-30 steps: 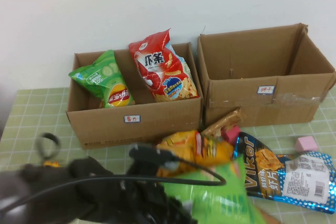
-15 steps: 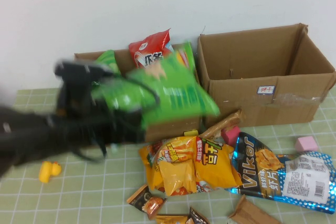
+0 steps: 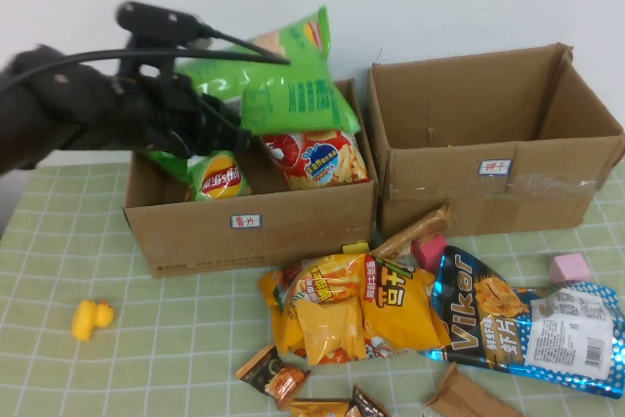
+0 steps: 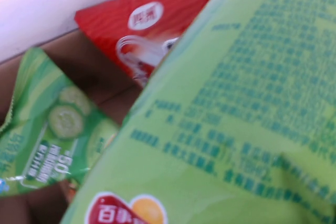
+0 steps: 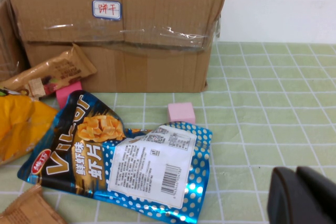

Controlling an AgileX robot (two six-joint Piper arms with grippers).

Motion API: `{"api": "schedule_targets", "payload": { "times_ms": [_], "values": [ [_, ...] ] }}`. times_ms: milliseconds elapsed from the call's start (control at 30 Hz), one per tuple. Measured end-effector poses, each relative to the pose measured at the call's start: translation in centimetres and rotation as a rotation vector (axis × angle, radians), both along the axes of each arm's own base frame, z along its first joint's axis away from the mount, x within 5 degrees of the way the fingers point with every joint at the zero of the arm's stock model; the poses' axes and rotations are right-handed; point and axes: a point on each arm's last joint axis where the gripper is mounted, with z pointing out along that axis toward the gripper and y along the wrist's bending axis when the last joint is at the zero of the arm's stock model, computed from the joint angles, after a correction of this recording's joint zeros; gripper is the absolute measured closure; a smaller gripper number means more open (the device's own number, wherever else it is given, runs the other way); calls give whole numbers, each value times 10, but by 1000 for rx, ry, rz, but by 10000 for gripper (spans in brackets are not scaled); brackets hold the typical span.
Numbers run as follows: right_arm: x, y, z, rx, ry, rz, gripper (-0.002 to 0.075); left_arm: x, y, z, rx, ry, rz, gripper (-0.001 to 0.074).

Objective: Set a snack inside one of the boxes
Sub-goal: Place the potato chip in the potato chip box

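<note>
Left gripper is up over the left brown cardboard box, fingers clamped on the near edge of a bright green crinkly snack bag. Bag sticks out past the fingertips toward the wall, held in the air above the box opening, tilted, not resting on anything I can make out. Left wrist view is mostly filled by the bag's printed back.

Below it, inside the same box: red shrimp-chip bag, mostly hidden by the green one, and a green cucumber-flavour chip bag leaning at the box's left side.

Right brown cardboard box sits just beside it.

Right gripper well above the green checked tablecloth, near a shiny blue shrimp-cracker bag; its dark fingers look pressed together, nothing between them.
</note>
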Motion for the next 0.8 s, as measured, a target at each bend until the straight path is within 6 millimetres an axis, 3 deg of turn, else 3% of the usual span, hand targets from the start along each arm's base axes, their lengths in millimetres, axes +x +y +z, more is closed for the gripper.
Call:
{"api": "schedule_targets", "payload": {
  "times_ms": [267, 433, 600, 700, 800],
  "values": [
    [0, 0, 0, 0, 0, 0, 728, 52, -4, -58, 138, 25, -6, 623],
    [0, 0, 0, 0, 0, 0, 728, 74, -4, -79, 175, 12, 5, 624],
    [0, 0, 0, 0, 0, 0, 728, 82, 6, -88, 189, 49, -3, 622],
    [0, 0, 0, 0, 0, 0, 728, 83, 16, -88, 185, 89, -3, 551],
    [0, 0, 0, 0, 0, 0, 728, 82, 27, -91, 173, 134, 12, 386]
  ]
}}
